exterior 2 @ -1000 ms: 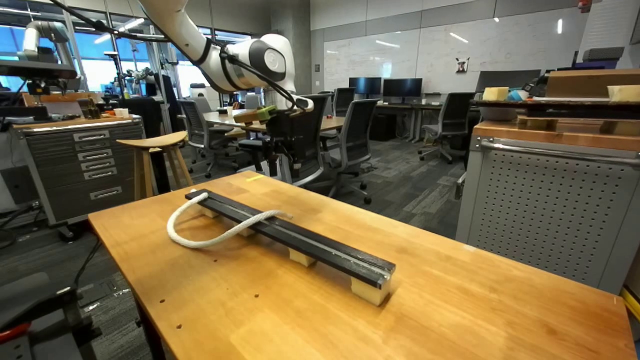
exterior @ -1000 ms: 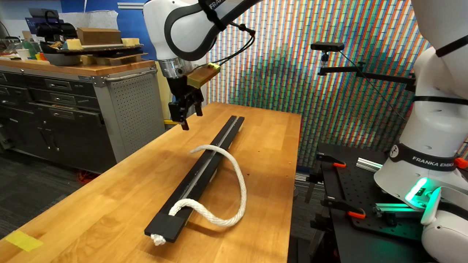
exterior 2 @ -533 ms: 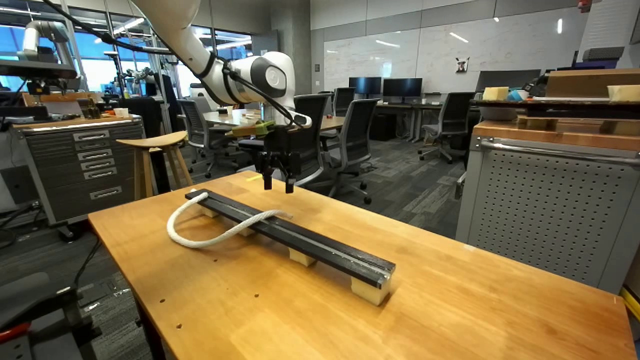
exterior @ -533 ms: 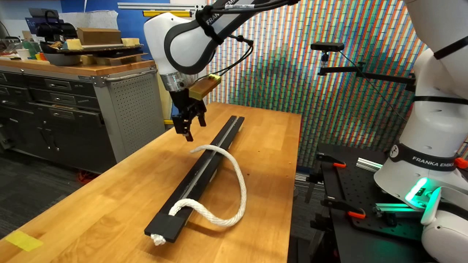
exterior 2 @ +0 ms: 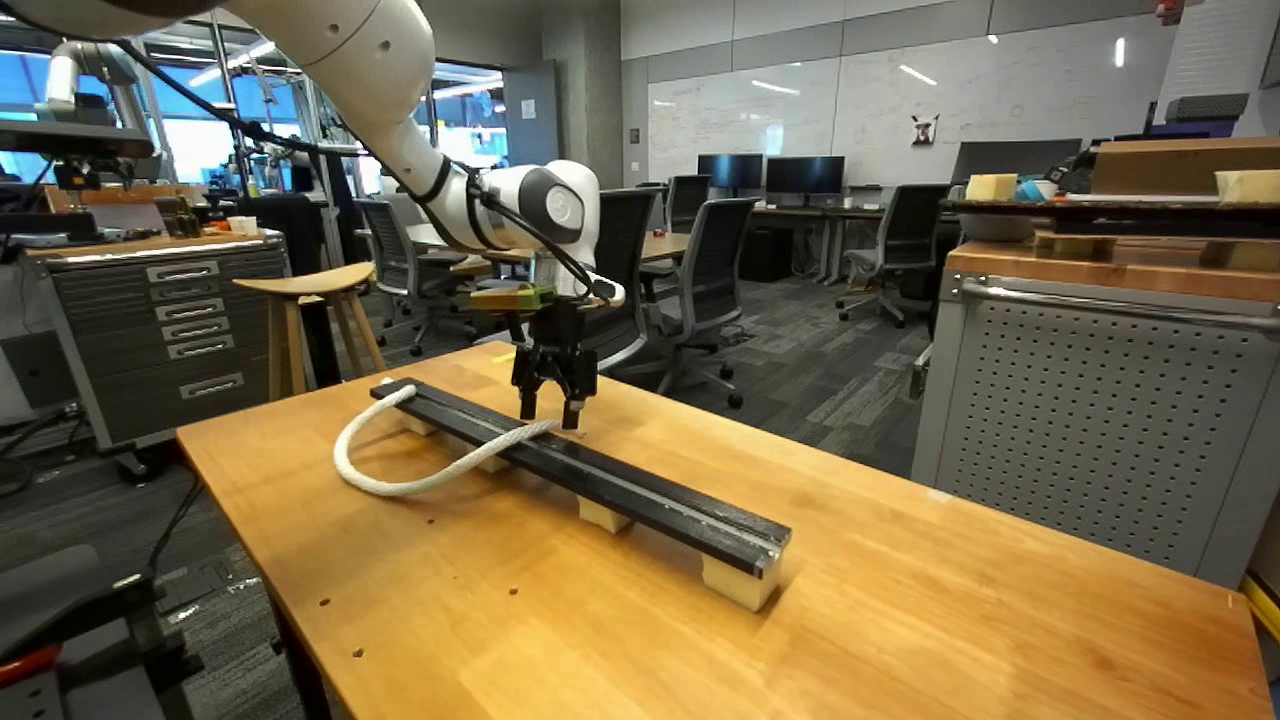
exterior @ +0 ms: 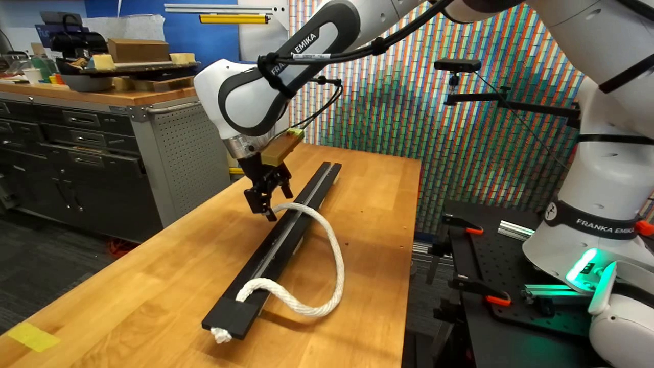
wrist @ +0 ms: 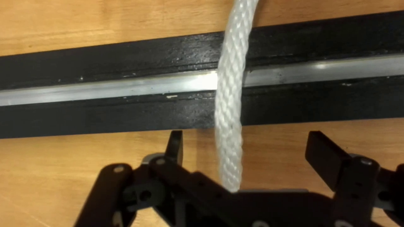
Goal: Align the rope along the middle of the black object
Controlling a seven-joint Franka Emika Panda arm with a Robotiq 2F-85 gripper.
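Note:
The white rope [exterior: 339, 260] [exterior 2: 385, 488] has one end passing under the black end section of the black bar [exterior: 259, 260] [exterior 2: 650, 500], its tip sticking out. The rope loops off the bar's side over the table, then crosses back over the bar. Its free end hangs past the far edge. A silver groove runs along the bar's middle. My gripper [exterior: 280, 206] [exterior 2: 549, 418] is open above the free end. In the wrist view the rope [wrist: 232, 85] crosses the bar [wrist: 126, 113], and its end lies between the open fingers [wrist: 246, 138], nearer the left one, touching neither.
The bar stands on small pale blocks [exterior 2: 740, 580] on the wooden table [exterior 2: 900, 620]. Yellow tape [exterior: 34, 336] marks one table corner. A grey tool cabinet [exterior: 189, 153] stands beside the table. A camera on a bracket [exterior: 457, 65] is near the robot's base.
My gripper has come down from well above the table to close over the rope's free end, staying open. The rope and bar have not moved.

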